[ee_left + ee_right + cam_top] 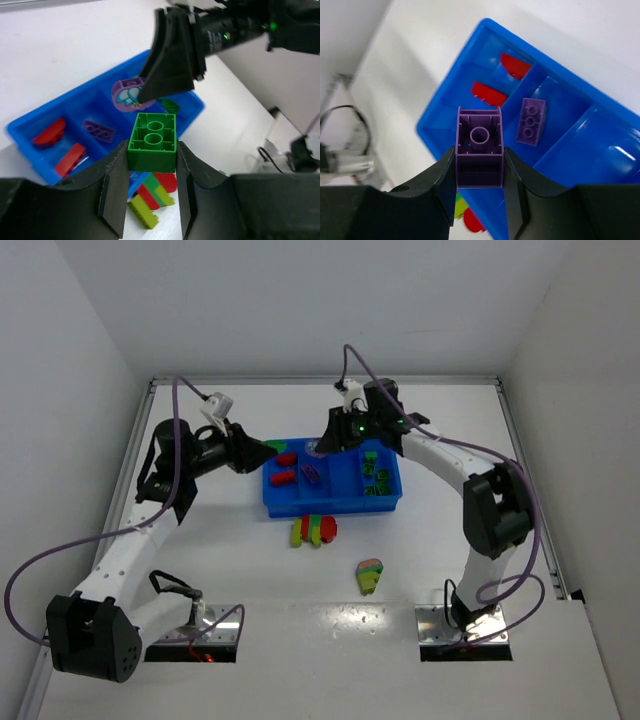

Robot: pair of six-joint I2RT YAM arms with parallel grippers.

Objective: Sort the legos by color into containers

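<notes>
A green brick (pixel 151 145) is held in the left claw (pixel 151 165), whose two fingers are clamped on its sides. It is carried in the air at the left end of the blue tray (pixel 330 507), with its hollow underside turned to the wrist camera. A purple brick (pixel 480 131) is gripped in the same way by the right claw (pixel 479 152), which is shut on it from both sides. This brick is held above the left half of the tray, near the far wall.

Inside the tray, two red pieces (pixel 489 94) are seen in the leftmost compartment. A purple three-stud piece (pixel 532 121) lies in the compartment next to it. Several green bricks (pixel 376 476) are gathered in the rightmost compartment.

On the desk (pixel 250 560), just in front of the tray's near wall, a cluster of red and yellow-green bricks (pixel 314 530) is found. A second, smaller cluster (pixel 369 576) of pink, green and yellow-green lies nearer the arm bases, well apart from the tray.
</notes>
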